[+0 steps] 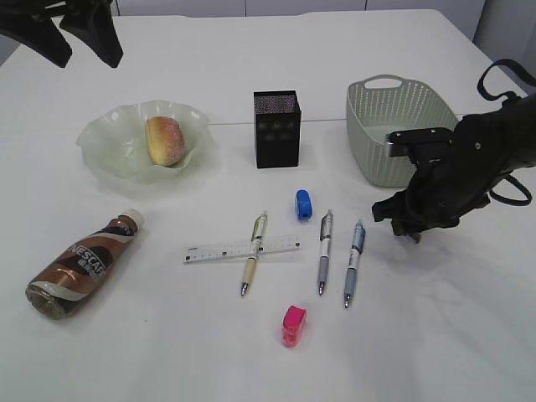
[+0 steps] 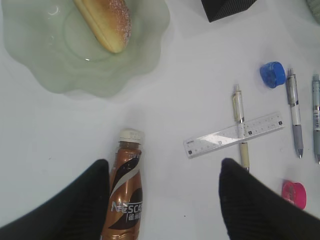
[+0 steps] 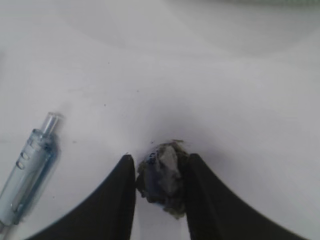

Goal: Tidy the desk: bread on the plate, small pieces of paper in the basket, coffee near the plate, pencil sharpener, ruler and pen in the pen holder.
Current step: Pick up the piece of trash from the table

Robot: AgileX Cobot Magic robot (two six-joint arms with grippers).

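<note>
Grey-white paper ball (image 3: pixel 162 180) is sitting on the worktop (image 1: pixel 419 335) between the right claw (image 3: pixel 160 187) fingers, which are pinching it. Basket (image 1: pixel 394 126) is standing just behind. Left claw (image 2: pixel 162 200), spread, is hovering above the coffee bottle (image 2: pixel 125 200).

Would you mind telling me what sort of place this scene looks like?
Most likely a staged desk in a robot lab: a plain white desk, stationery such as the ruler and black pen holder, and two black robot arms, the right gripper around crumpled paper.
</note>
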